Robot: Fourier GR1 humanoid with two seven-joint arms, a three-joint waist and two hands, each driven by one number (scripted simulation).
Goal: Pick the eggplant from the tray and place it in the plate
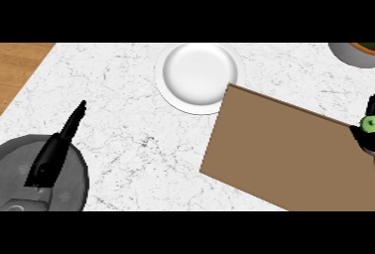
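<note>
- Though biggest of all, only there to carry things: white speckled worktop [132,99].
- Next in size, brown flat tray [285,154], lying at a slant on the right side, one corner just beside the plate. Nothing seen lying on its bare top.
- Then the round white plate [199,74], near the far edge. Nothing on it yet.
- Left hand [55,149], low on the left, fingers straight and pressed together, pointing up. Resting, holding nothing.
- Right hand [364,141], mostly cut off by the right edge, past the tray's side. Looks curled round a small green tip.
- Smallest: the eggplant [369,121], only that green tip showing, tucked in the right hand, well apart from the plate.
- Picking up looks done. Left to do: carry over the tray to the plate, set down, let go.
</note>
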